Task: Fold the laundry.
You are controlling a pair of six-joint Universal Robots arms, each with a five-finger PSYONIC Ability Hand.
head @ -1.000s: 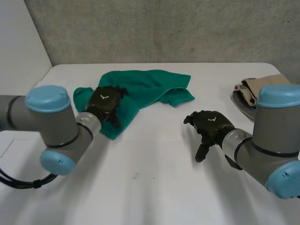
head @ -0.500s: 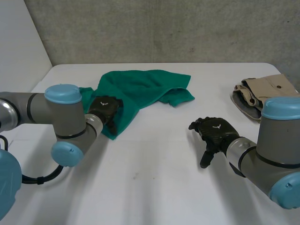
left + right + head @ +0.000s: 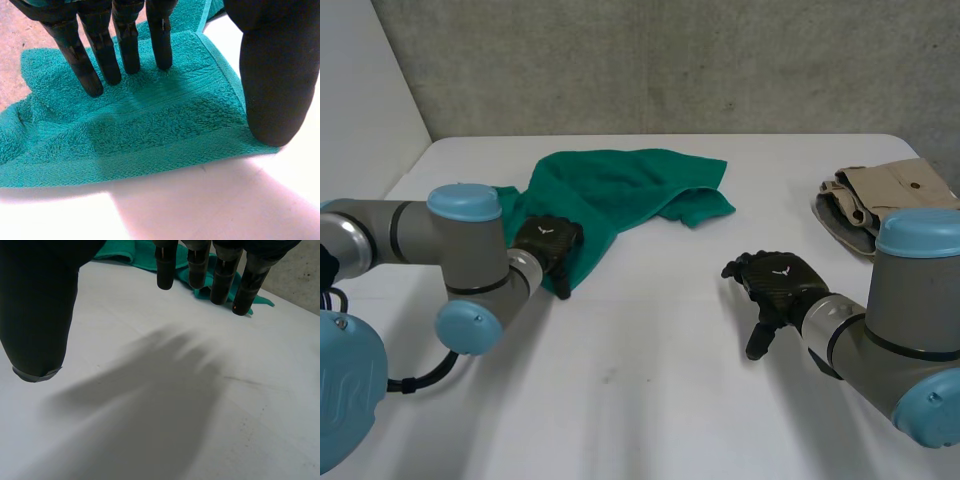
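Green towel (image 3: 620, 185) lies crumpled left of centre on the white table (image 3: 650, 400) in the head view. The left hand (image 3: 548, 245) has come down at the cloth's near edge since a second ago, and the right hand (image 3: 775, 285) hangs over bare table much as before — the right arm partly hides a folded beige garment (image 3: 890, 190). The left wrist view shows straight fingers (image 3: 127, 45) resting tip-down on the towel and the thumb (image 3: 277, 75) at its hemmed edge — released, not gripping. In the right wrist view that hand's fingers (image 3: 220, 275) hang relaxed, holding nothing.
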